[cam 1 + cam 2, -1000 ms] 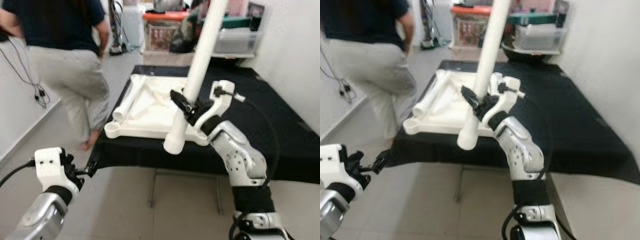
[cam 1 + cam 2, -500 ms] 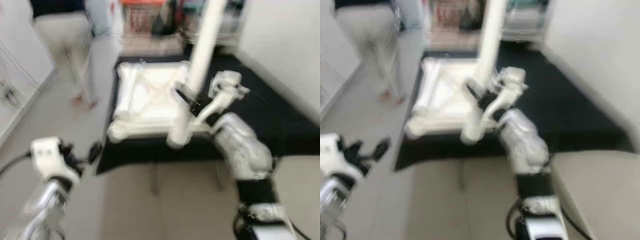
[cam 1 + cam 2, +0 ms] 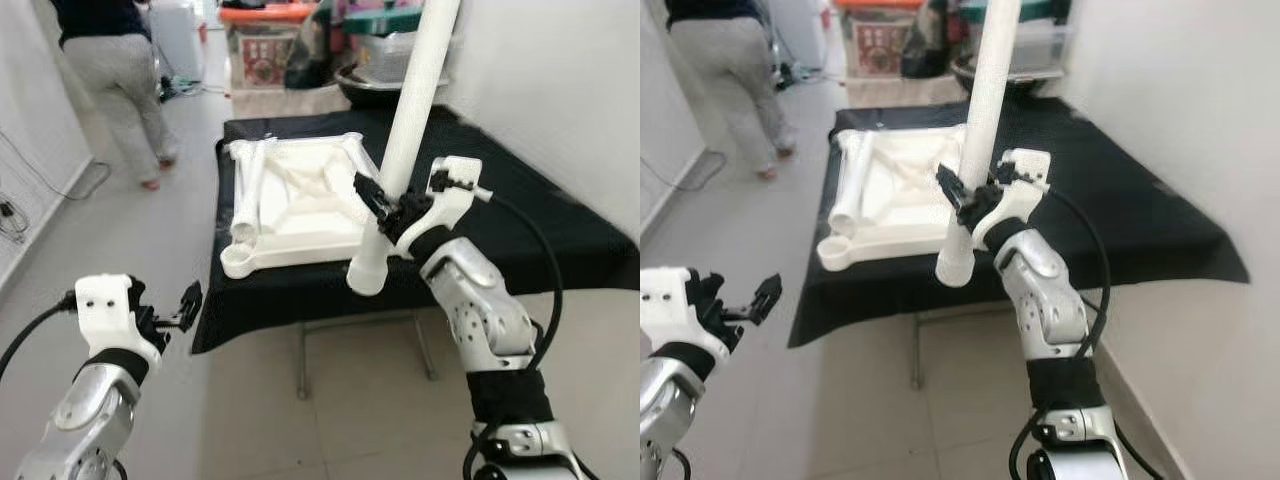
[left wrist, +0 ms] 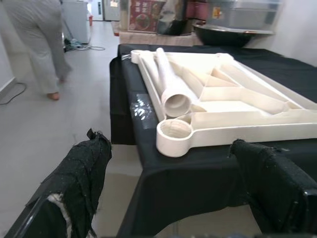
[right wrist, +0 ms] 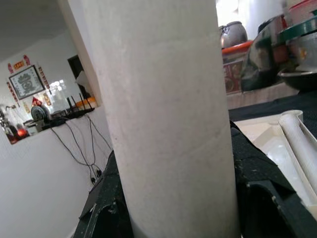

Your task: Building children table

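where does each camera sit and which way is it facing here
Left eye view: on the head, looking forward and down at the upturned white tabletop; both arms show, right tool gripping a white table leg.
Right eye view: same head, same scene.
Left wrist view: along the open left tool, toward the tabletop's corner socket.
Right wrist view: along the right tool, close on the leg.
Shared: tabletop, leg.

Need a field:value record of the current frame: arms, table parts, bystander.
right gripper: shut on white table leg, held near upright above the tabletop's near edge
left gripper: open, at about table height over the floor, short of the black table
tabletop: white, upside down on the black table, empty corner socket at near left
second leg: lying inside the tabletop
person: walking away, far left
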`<state>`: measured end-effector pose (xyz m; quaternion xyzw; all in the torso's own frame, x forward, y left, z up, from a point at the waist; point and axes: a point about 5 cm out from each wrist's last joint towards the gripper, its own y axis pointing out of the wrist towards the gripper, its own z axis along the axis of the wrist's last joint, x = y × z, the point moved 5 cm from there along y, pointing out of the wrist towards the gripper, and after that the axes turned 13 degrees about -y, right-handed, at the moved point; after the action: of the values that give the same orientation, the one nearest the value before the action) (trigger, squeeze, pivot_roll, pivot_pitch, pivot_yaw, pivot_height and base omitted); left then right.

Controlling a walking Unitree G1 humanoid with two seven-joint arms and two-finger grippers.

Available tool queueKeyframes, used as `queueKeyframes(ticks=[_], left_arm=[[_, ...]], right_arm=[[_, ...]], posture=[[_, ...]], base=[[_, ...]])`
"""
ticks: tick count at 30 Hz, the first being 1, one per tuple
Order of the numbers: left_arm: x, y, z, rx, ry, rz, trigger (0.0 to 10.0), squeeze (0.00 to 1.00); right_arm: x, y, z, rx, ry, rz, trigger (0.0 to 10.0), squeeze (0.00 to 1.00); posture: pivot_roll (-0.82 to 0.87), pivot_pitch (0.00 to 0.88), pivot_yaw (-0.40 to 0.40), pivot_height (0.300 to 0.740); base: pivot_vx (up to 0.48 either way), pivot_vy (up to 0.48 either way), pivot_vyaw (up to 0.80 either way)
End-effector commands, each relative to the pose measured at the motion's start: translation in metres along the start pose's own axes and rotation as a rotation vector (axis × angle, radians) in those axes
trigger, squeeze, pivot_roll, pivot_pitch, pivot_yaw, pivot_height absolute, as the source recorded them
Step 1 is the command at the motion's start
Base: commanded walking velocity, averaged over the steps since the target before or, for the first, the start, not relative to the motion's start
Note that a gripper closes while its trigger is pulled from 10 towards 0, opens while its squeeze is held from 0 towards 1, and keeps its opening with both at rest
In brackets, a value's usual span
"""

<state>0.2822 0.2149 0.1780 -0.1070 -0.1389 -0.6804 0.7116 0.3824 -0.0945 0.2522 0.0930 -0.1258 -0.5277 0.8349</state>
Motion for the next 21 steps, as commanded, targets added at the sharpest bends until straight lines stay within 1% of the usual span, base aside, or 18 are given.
queueKeyframes(ticks=[1,9,10,17,18,21], left_arm=[[-0.001,0.001,0.004,0.016,-0.005,-0.001,10.0,0.00],[0.003,0.001,0.004,0.023,-0.035,-0.016,10.0,0.00],[0.003,0.001,0.004,0.024,-0.034,-0.019,10.0,0.00],[0.006,0.001,0.005,0.033,-0.035,-0.032,10.0,0.00],[0.007,0.000,0.005,0.034,-0.033,-0.037,10.0,0.00],[0.009,-0.001,0.005,0.038,-0.026,-0.053,10.0,0.00]], right_arm=[[-0.006,0.002,0.000,0.007,-0.025,0.012,10.0,0.00],[-0.008,0.004,0.000,0.013,-0.040,0.023,10.0,0.00],[-0.009,0.004,0.000,0.013,-0.041,0.025,10.0,0.00],[-0.009,0.005,-0.001,0.014,-0.019,0.026,10.0,0.00],[-0.010,0.005,0.000,0.018,-0.053,0.030,10.0,0.00],[-0.015,0.004,-0.001,0.027,-0.052,0.050,10.0,0.00]], posture=[[0.05,0.000,-0.033,0.740],[0.06,0.000,-0.034,0.740],[0.06,0.000,-0.034,0.740],[0.06,0.000,-0.037,0.740],[0.06,0.000,-0.037,0.740],[0.06,0.000,-0.039,0.740]], base=[[0.368,0.000,0.00],[0.381,0.000,0.00],[0.412,0.000,-0.41],[0.416,0.000,-0.80],[0.412,0.000,0.00],[0.378,0.000,-0.55]])
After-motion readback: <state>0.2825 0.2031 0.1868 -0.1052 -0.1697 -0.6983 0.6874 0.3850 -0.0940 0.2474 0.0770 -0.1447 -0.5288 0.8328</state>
